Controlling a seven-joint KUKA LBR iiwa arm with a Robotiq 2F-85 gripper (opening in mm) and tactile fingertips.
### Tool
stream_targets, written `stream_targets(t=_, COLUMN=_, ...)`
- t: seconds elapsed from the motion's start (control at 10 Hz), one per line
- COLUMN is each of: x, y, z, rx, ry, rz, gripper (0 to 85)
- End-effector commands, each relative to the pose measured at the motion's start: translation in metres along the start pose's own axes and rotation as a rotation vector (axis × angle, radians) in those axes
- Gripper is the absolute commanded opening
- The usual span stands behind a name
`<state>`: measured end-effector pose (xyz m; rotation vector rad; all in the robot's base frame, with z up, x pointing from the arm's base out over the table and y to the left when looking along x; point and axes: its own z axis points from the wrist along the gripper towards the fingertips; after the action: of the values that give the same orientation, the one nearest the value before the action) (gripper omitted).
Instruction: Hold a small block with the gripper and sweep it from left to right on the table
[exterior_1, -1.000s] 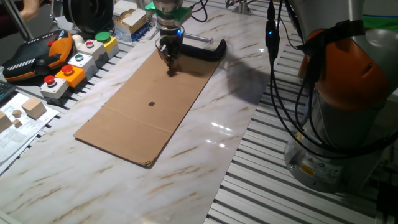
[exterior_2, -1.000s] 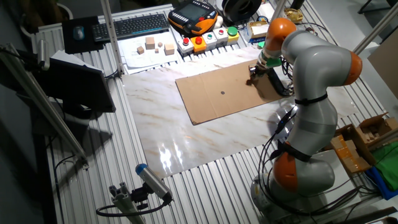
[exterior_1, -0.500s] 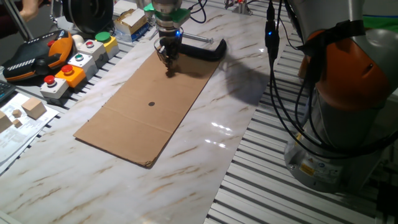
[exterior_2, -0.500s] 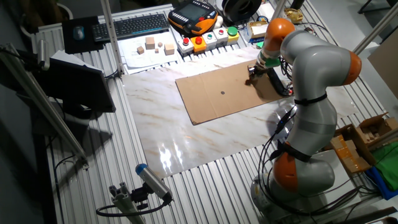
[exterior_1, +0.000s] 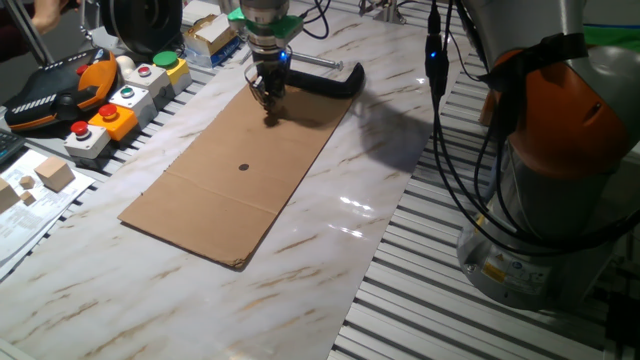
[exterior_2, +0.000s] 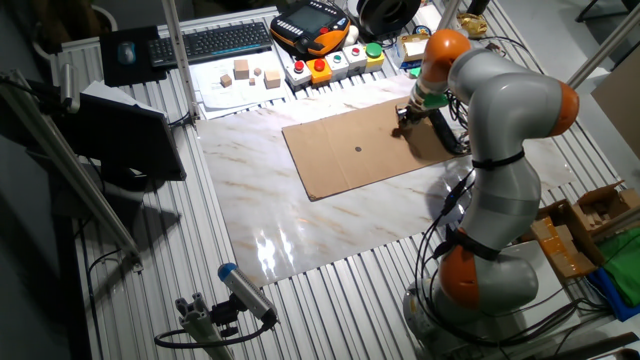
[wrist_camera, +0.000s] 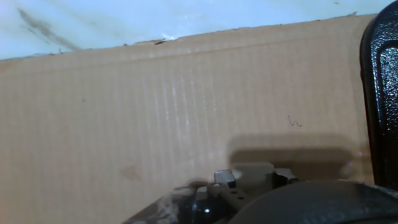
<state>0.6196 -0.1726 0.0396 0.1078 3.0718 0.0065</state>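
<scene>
Gripper (exterior_1: 268, 97) stands low over the cardboard sheet (exterior_1: 240, 165) at its far end, fingers pointing down. Small block not discernible; fingers partly closed, most likely on something. Bare surface (exterior_1: 330, 240) lies beside.

The hand (exterior_1: 268, 101) has hardly moved, staying over the far end of the cardboard sheet (exterior_1: 240, 170).

grey arm (exterior_2: 505, 95) with orange joints, black cables, green-ringed black hand (exterior_1: 268, 92)
</scene>
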Motion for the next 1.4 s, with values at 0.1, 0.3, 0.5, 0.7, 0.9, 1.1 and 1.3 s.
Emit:
stream_targets(t=0.1, x=0.000, y=0.003, z=0.001, rx=-0.003, ry=0.003, rz=0.002, gripper=0.7)
stream_targets(t=0.3, x=0.000, y=0.006, z=0.001, rx=-0.001, ry=0.005, rz=0.000, gripper=0.7)
stream_targets(t=0.5, x=-0.001, y=0.008, z=0.001, rx=-0.001, ry=0.008, rz=0.000, gripper=0.7)
stream_targets(t=0.7, x=-0.001, y=0.011, z=0.003, rx=0.001, ry=0.008, rz=0.000, gripper=0.7)
stream_targets(t=0.9, x=-0.001, y=0.014, z=0.003, rx=-0.001, ry=0.009, rz=0.000, gripper=0.7)
stream_targets(t=1.1, x=-0.002, y=0.018, z=0.003, rx=0.001, ry=0.011, rz=0.001, gripper=0.7)
stream_targets(t=1.3, x=-0.003, y=0.021, z=0.003, rx=0.003, ry=0.012, rz=0.001, gripper=0.7)
